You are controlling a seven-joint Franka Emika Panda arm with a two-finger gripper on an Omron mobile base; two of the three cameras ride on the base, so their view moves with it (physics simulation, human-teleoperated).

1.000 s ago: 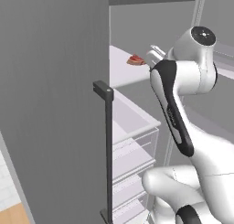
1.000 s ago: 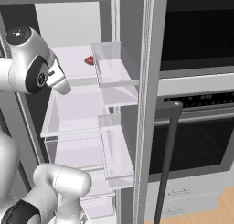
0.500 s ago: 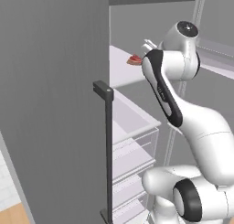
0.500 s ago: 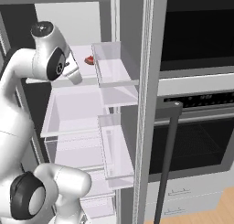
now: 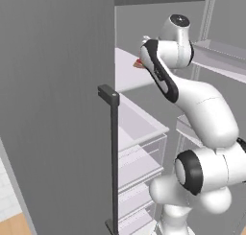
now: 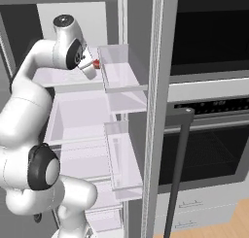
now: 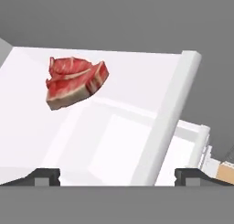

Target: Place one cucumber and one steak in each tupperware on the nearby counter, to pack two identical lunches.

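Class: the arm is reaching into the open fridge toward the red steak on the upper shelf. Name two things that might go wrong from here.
1. The steak lies up and left of the open tool, not between its tips, so closing now may miss it.
2. The shelf's raised white front rail crosses close ahead; moving straight in might strike it.

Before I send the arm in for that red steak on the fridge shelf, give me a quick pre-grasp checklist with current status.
1. Pincer open: ok, both tips stand wide apart.
2. Pincer empty: ok, nothing between the tips.
3. Steak in sight: ok, it lies on the white shelf ahead of the hand.
4. Steak centred between the tips: not ok, it sits toward the left of the hand view.
5. Contact with the steak: not yet, the tips are apart from it.
6. Fridge door out of the way: ok, it stands open beside the arm.
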